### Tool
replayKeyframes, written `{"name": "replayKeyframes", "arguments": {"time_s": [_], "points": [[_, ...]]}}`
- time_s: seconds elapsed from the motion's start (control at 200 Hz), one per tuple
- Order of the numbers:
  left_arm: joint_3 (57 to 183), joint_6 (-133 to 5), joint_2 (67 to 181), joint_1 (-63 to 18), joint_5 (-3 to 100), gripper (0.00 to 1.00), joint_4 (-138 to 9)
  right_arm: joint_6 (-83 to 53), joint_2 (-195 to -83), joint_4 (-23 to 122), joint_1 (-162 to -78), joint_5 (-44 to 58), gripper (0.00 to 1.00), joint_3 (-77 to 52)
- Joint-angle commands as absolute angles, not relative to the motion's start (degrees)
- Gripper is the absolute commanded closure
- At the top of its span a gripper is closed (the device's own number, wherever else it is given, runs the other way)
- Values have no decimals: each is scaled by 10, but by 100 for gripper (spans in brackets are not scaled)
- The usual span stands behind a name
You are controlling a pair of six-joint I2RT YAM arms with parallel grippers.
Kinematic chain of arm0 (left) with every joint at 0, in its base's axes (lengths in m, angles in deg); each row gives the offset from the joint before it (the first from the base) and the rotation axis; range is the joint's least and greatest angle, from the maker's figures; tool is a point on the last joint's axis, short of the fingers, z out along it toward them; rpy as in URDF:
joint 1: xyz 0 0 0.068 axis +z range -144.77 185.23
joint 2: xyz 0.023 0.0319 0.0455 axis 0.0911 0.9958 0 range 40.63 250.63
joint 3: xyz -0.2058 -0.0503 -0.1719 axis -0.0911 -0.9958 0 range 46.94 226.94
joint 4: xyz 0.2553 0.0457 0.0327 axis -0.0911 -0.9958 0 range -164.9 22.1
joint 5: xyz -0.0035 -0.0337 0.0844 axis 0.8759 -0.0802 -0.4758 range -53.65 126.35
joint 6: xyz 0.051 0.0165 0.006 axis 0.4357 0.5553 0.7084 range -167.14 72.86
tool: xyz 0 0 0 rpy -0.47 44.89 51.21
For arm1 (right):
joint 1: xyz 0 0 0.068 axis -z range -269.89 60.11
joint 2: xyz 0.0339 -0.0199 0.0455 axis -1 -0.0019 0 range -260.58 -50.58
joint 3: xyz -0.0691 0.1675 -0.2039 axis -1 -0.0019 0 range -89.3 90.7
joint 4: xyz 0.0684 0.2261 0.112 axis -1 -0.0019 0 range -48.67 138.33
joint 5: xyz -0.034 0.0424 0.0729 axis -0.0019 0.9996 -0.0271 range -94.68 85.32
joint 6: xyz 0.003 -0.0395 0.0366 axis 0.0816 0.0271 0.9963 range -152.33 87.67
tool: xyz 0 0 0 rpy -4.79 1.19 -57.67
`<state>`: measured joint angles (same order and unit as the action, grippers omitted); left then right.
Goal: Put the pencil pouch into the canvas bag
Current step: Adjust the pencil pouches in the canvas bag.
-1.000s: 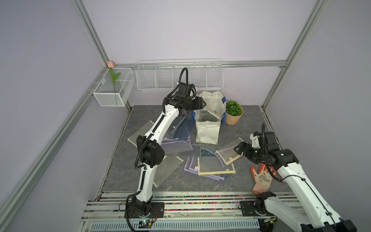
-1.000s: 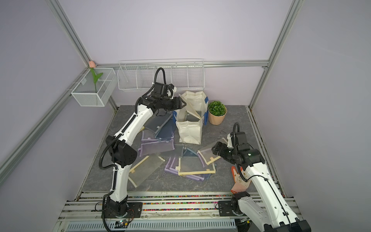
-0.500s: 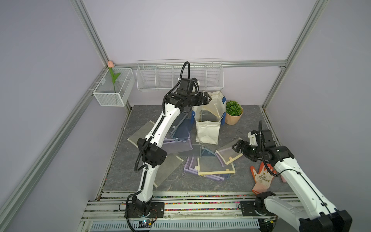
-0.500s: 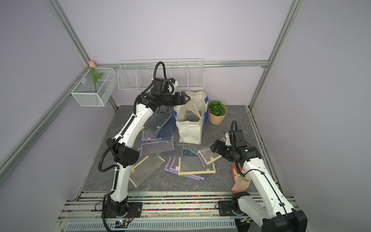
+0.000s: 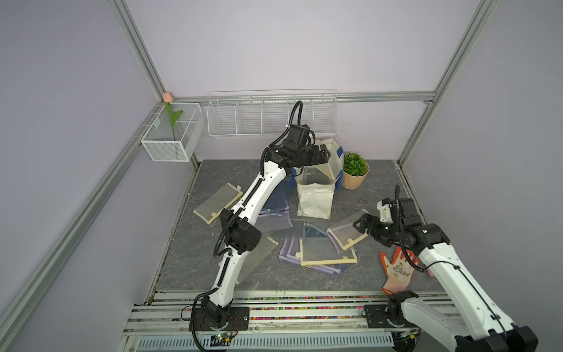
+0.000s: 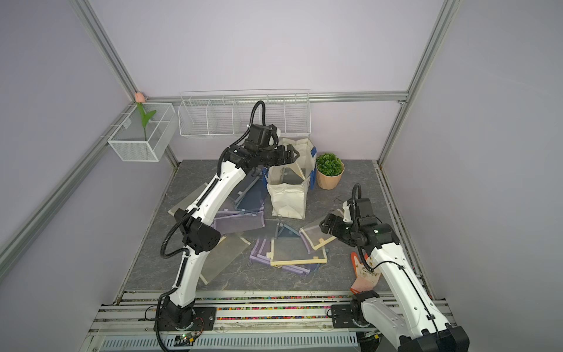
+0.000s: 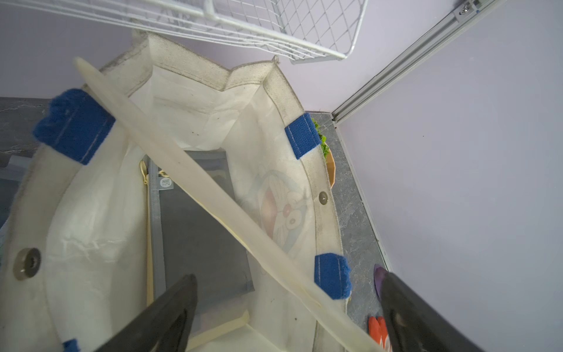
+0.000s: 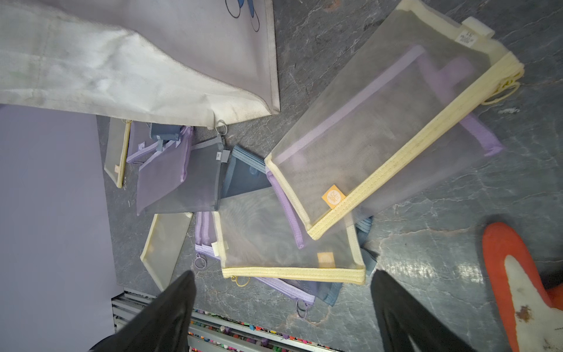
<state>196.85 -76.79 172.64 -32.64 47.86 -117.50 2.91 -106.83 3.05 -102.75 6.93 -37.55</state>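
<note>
Off-white canvas bag, peach pot

pencil pouch in canvas bag, plant beside

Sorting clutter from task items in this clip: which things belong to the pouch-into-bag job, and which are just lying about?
Job: canvas bag; grey pouch inside it; loose mesh pouches.
Lying about: potted plant; orange glove; wire rack; mesh basket with tulip.
</note>
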Motion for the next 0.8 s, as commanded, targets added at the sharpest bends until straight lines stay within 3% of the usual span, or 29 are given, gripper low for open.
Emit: {"name": "replayKeyframes", "arguments": {"time_s": [0.0,0.12,0.185,0.47,0.795], "points": [[1987,-784,1738,-333,454,8,-1166,6,-1064,13,-1030,75,9,-369],[1986,-797,1748,-336,438,17,-1174,-7,-1067,7,-1027,82,9,-363],[1983,-799,1747,-338,428,26,-1181,-14,-1070,6,-1025,85,9,-360],[1921,-790,1694,-339,435,100,-1155,-27,-1068,9,-1021,93,9,-360],[1902,-752,1649,-349,457,100,-1163,-14,-1052,20,-998,91,9,-377]]}}
